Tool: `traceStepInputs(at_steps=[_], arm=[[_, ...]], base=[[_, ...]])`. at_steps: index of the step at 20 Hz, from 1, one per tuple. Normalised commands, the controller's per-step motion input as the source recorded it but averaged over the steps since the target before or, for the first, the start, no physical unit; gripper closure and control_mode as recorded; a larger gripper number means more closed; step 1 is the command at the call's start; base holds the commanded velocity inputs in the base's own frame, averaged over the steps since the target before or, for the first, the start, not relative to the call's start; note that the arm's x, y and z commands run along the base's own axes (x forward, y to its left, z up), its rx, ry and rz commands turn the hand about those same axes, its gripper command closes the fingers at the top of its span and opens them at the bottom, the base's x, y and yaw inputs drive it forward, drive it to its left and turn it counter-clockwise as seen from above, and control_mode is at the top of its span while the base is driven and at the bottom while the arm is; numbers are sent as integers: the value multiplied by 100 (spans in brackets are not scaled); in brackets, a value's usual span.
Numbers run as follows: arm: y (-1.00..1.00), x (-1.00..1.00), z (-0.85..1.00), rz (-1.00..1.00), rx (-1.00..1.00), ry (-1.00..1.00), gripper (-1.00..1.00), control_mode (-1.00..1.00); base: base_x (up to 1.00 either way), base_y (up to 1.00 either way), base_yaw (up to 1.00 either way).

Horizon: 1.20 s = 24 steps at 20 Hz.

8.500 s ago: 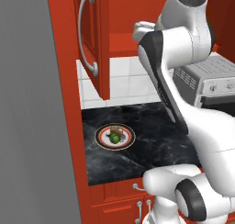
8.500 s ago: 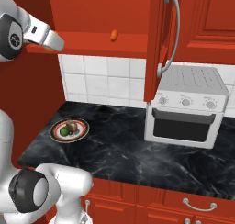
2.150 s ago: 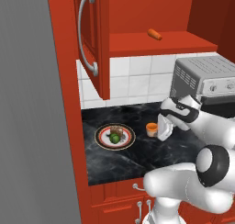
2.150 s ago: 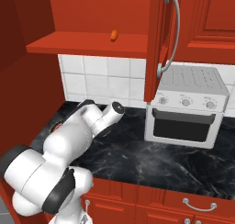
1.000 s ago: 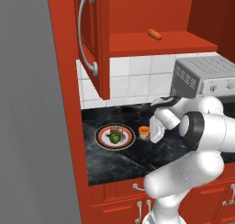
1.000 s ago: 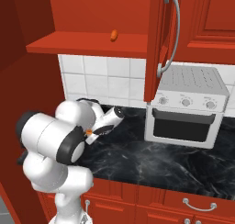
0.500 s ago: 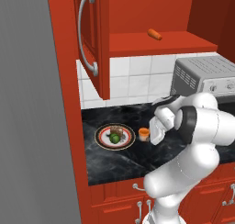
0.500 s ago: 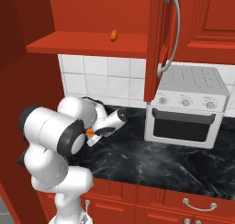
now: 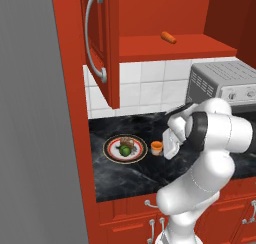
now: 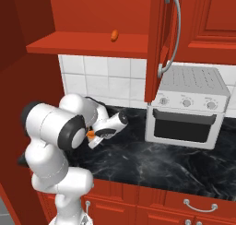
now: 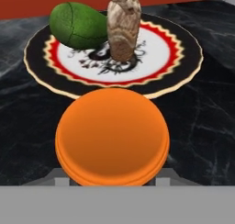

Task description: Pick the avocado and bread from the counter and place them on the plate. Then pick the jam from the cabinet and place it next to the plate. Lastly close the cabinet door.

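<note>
Fingers grasp the small squat orange jam jar just beside the round red-rimmed plate on the black marble surface.

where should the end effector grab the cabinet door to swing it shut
Take the cabinet door by its long curved silver handle, near the middle of the bar. It bows away from the panel, leaving a gap for one finger behind it. Come from the door's outer face, jaws across the bar; in the right base view the handle hangs upright, so keep the jaws level.
</note>
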Motion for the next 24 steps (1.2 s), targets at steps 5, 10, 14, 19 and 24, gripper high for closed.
traceStepInputs(at_steps=[5, 10, 14, 19, 24], arm=[[0, 1, -15, 0, 0, 0, 100, -100], [2, 0, -12, 0, 0, 0, -100, -100], [6, 0, -1, 0, 0, 0, -100, -100], [0, 0, 0, 0, 0, 0, -100, -100], [-1, -16, 0, 0, 0, 0, -100, -100]], base=[[0, 0, 0], [0, 0, 0], [0, 0, 0], [0, 0, 0], [0, 0, 0]])
